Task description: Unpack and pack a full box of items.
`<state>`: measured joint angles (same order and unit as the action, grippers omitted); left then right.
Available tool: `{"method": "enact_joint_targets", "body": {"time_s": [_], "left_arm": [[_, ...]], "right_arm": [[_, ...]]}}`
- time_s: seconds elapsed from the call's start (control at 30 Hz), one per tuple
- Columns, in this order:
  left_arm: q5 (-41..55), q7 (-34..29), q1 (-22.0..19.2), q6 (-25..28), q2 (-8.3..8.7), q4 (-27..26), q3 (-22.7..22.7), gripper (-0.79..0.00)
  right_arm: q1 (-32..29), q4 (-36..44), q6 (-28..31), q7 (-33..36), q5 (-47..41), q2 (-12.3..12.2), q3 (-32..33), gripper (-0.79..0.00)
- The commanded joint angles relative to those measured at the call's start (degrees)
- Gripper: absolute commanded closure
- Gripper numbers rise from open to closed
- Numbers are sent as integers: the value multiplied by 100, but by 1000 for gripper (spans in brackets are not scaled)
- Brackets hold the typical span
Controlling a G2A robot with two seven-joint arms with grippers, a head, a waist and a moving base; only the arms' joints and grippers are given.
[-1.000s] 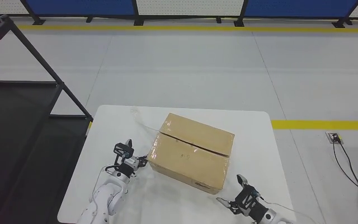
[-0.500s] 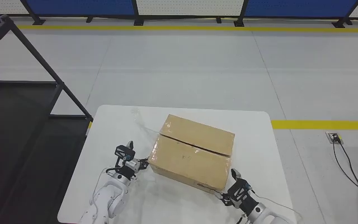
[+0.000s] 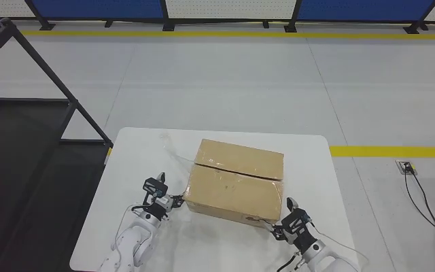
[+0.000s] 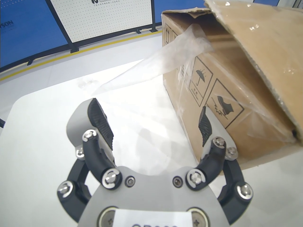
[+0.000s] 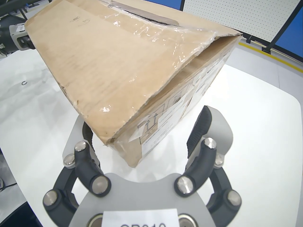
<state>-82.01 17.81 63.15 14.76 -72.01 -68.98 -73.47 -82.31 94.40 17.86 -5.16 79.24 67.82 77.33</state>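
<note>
A white worktop (image 3: 129, 146) with rounded corners is seen from above. A brown cardboard box (image 3: 234, 180), rectangular, with its top flaps folded down under glossy clear tape, is set at an angle near the worktop's middle. Both arms are stretched low over the near edge, one at each end of the box. The left tool (image 4: 149, 112) is held open, one ribbed black pad just beside the box's printed end. The right tool (image 5: 146, 124) is spread open around a near corner of the box. A loose strip of clear tape (image 4: 165, 57) is trailed from the box's top edge.
</note>
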Motion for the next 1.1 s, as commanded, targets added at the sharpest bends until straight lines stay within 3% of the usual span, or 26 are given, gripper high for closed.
{"method": "enact_joint_targets", "body": {"time_s": [0.0,0.43,0.67,0.83,1.07], "left_arm": [[-2,2,-4,2,-3,9,14,-785],[-25,1,-42,71,-7,46,54,-785],[48,-38,-105,63,49,236,-236,-785],[-206,26,-381,44,65,588,-241,-785],[-308,262,-1072,266,-11,1407,58,-785]], "right_arm": [[30,-16,-11,19,-46,3,12,-785],[159,-94,-136,111,-268,21,72,-785],[-156,116,34,-267,-639,-21,481,-785],[-622,451,306,-718,-865,-70,885,-785],[-1176,857,679,-1013,-1024,-121,1285,-785]]}}
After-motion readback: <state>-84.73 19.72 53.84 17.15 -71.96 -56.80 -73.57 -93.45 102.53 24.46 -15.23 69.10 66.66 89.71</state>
